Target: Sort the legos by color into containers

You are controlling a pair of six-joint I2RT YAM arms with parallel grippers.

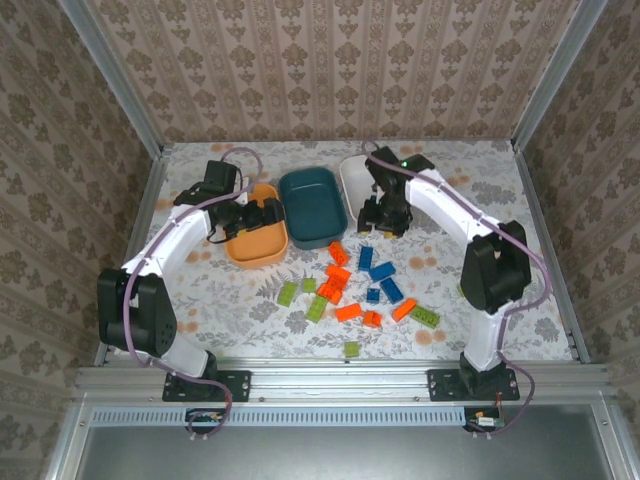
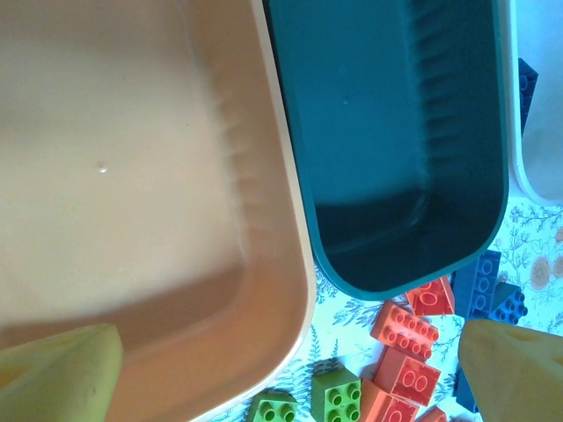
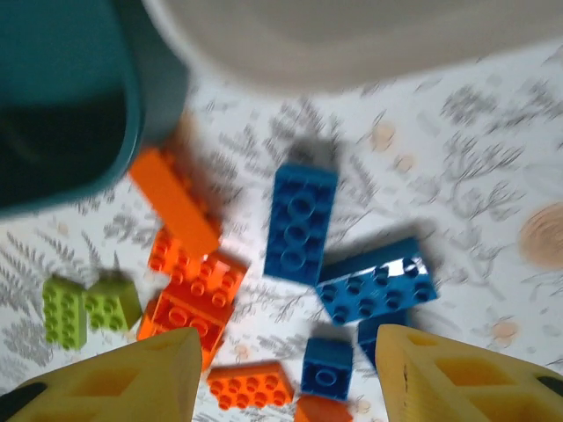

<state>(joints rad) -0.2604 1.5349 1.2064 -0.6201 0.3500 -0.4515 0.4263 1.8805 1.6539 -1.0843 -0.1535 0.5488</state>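
Yellow and close to the lens, my left fingers [image 2: 62, 374] stand wide apart with nothing between them. They hang over the orange dish [image 2: 255, 220], whose floor looks bare. Just right of it sits the teal dish [image 2: 396, 132], rim against rim or nearly so, and I see no brick in it either. Off their near ends the legos [image 1: 338, 275] lie loose on the tabletop [image 1: 480, 180]. Further right, the white dish [image 1: 352, 180] sits just behind my right arm's wrist. A blue brick [image 3: 301, 224] lies ahead of my right fingers [image 3: 466, 378], about midway between them. Its long axis runs away from the wrist, so they would close across its short width. Those fingers are parted and hold nothing. I judge the right arm the nearer one for this pick.
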